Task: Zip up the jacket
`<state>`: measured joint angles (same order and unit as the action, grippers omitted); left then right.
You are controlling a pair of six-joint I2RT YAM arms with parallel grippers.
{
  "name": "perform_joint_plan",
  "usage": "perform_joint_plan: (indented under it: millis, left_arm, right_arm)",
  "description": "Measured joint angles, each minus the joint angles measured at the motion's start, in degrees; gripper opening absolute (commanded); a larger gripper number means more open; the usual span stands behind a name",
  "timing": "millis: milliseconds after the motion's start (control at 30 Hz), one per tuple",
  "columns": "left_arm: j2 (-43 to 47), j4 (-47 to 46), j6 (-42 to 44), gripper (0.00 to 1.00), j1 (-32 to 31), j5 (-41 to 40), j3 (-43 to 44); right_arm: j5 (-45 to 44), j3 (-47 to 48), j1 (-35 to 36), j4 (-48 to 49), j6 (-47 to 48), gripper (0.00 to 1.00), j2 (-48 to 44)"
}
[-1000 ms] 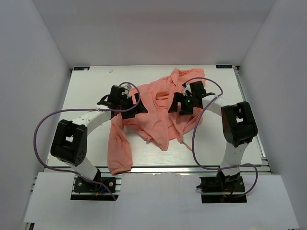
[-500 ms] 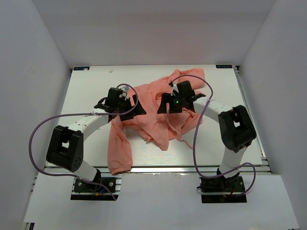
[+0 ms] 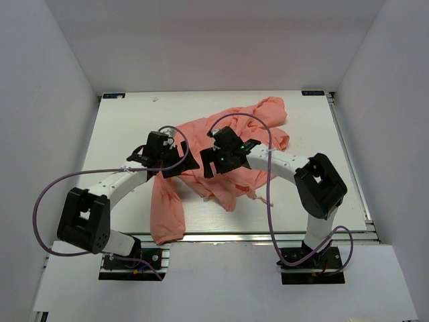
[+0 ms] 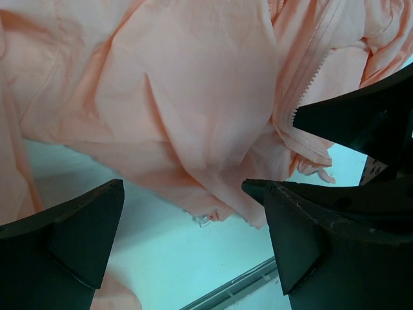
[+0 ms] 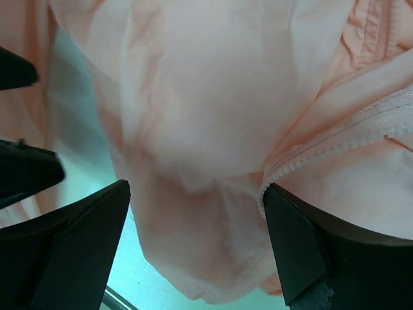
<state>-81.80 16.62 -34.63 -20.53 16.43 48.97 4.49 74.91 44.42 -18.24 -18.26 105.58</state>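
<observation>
The salmon-pink jacket (image 3: 224, 144) lies crumpled in the middle of the white table (image 3: 120, 127), with one sleeve (image 3: 166, 211) trailing toward the front edge. My left gripper (image 3: 182, 162) is open at the jacket's left edge, just above the fabric. In the left wrist view (image 4: 184, 194) the jacket (image 4: 193, 84) and a strip of zipper teeth (image 4: 316, 71) lie beyond its fingers (image 4: 84, 232). My right gripper (image 3: 210, 163) is open over the jacket's middle, close to the left gripper. In the right wrist view (image 5: 193, 200) a fold of jacket (image 5: 206, 129) lies below its fingers (image 5: 303, 245), with zipper teeth (image 5: 303, 161) beside the right one.
White walls enclose the table on the left, back and right. Purple cables (image 3: 47, 194) loop from both arms. The table's metal front rail (image 3: 221, 236) lies under the sleeve end. The right gripper's finger (image 4: 355, 119) shows in the left wrist view.
My right gripper has swung left and nearer across the jacket, ending close to the left gripper. My left gripper has shifted slightly nearer. The jacket's back right part is more in view.
</observation>
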Motion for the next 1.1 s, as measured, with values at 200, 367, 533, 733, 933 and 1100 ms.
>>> perform_joint_plan:
  millis: [200, 367, 533, 733, 933, 1100]
  left_arm:
    - [2.9, 1.0, -0.3, 0.98, 0.0, -1.2, -0.8]
    - [3.5, 1.1, -0.4, 0.98, 0.0, -1.7, -0.8]
    - [3.5, 1.3, -0.4, 0.98, -0.1, -2.1, -0.8]
    - [3.4, 1.1, -0.4, 0.98, -0.1, -2.0, -0.8]
    - [2.7, 0.9, -0.4, 0.98, -0.1, -1.8, -0.8]
    - [2.2, 0.9, -0.3, 0.98, -0.1, -1.8, -0.5]
  right_arm:
    - [-7.2, -2.8, 0.6, -3.0, -0.4, 0.89, -3.6]
    - [-13.7, -10.5, 0.0, -5.3, -1.0, 0.89, -14.4]
    - [-15.8, -19.9, -2.3, -6.6, -2.0, 0.89, -23.5]
    - [-14.3, -30.0, -8.2, -9.1, -2.9, 0.89, -27.3]
    - [-13.0, -33.3, -9.2, -10.2, -3.5, 0.78, -27.6]
    - [-12.8, -34.3, -9.2, -10.1, -3.7, 0.47, -26.4]
